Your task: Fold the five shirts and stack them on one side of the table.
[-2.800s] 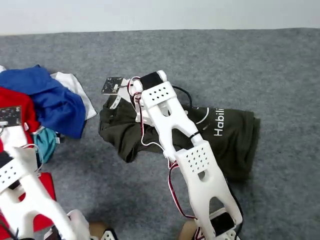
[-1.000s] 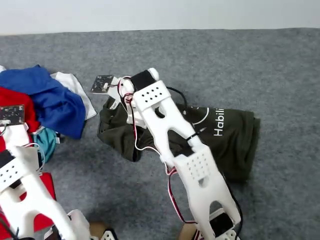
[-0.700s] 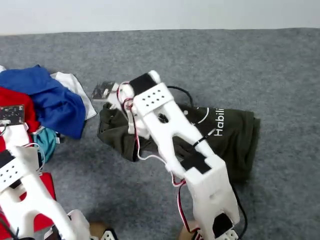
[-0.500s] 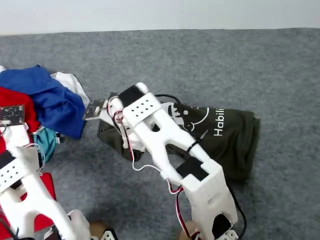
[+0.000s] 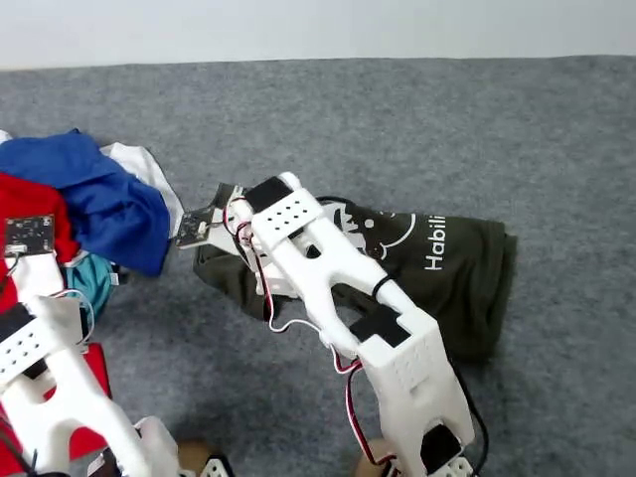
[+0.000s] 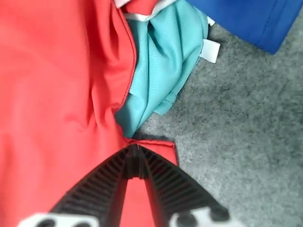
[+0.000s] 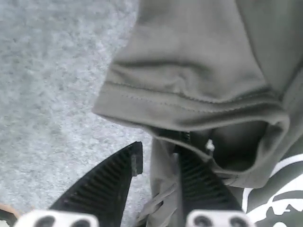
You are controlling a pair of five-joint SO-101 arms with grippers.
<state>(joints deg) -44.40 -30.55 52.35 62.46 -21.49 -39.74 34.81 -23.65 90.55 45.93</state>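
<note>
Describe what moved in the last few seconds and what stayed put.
The right gripper swung from the upper edge of the dark olive cotton shirt toward its lower edge; its fingers now straddle an olive fold. The left gripper over the red fabric shirt barely moved.

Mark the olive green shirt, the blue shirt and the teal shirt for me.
olive green shirt (image 5: 467, 283): high view, on the plain cloth near its edge.
blue shirt (image 5: 104, 204): high view, on the middle of the crumpled cloth.
teal shirt (image 6: 165, 56): left wrist view, on its bunched mesh cloth.
</note>
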